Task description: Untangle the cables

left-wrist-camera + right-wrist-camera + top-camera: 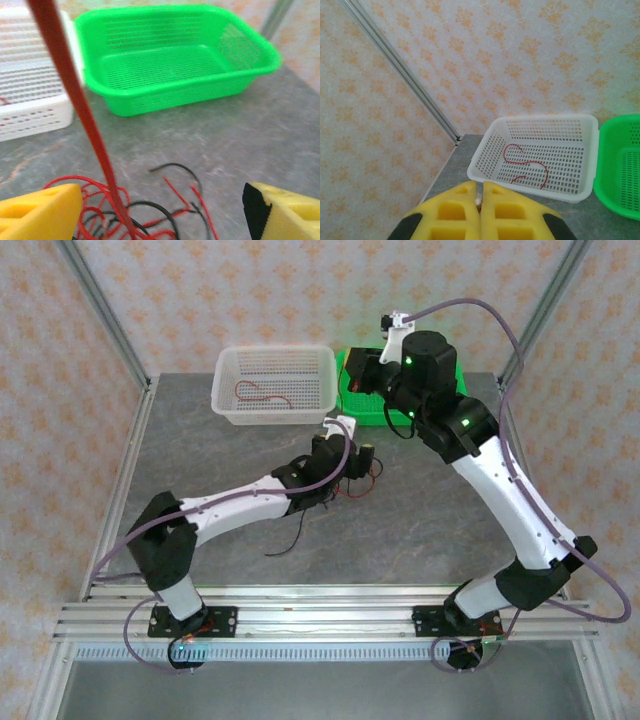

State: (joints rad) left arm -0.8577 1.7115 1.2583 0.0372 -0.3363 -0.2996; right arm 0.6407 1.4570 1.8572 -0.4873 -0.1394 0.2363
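A tangle of thin red and black cables (150, 215) lies on the grey table between the wide-apart yellow fingers of my left gripper (161, 200), which is open well above it. From above, the tangle (360, 483) sits under the left gripper (358, 462). One red cable (75, 85) rises taut from the tangle toward the upper left. My right gripper (480, 192) is shut high over the green basket, a small pale tip pinched between its pads; it hangs at the back (362, 370). Another red cable (527, 162) lies in the white basket.
The white basket (225, 390) and the green basket (350, 402) stand side by side at the back of the table; the green basket (170, 95) is empty. A loose black cable (297, 532) lies in front of the left arm. Frame posts rise at the back corners.
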